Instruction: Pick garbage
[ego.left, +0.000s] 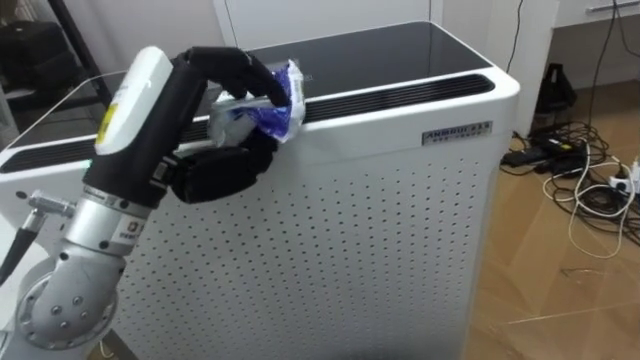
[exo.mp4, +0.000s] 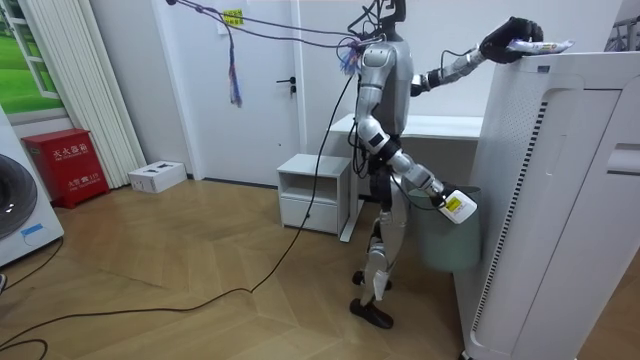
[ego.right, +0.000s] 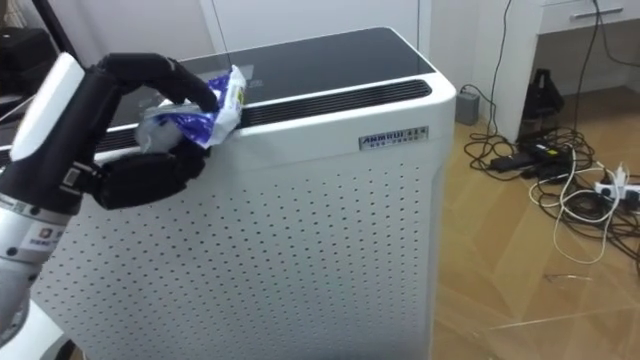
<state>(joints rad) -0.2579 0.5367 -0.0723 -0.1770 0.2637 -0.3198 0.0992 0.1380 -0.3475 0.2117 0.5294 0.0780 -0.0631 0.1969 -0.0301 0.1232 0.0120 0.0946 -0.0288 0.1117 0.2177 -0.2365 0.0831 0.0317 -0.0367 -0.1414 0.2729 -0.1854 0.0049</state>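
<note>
The garbage, a crumpled blue-and-white wrapper (ego.left: 262, 112), lay on top of a tall white air purifier (ego.left: 400, 230), at the slotted vent near the front edge. It looked like thin film or foil: very light, soft, likely to crush flat under pressure and slippery enough to slide out of a loose pinch. Nothing about it appeared fragile. The bunched middle offered the best hold, since the loose corners would probably tear or pull free.

The left hand (ego.left: 215, 170) was closed on the wrapper. Its dark fingers curled over the top of the bundle and the thumb side pressed in from below, so the wrapper sat pinched between them against the purifier's edge. I could not tell whether it had left the surface.

In the room view the robot stood just beside the purifier, its left arm raised to reach the top. The right hand (exo.mp4: 456, 206) hung low in front of a grey bin (exo.mp4: 445, 245).
</note>
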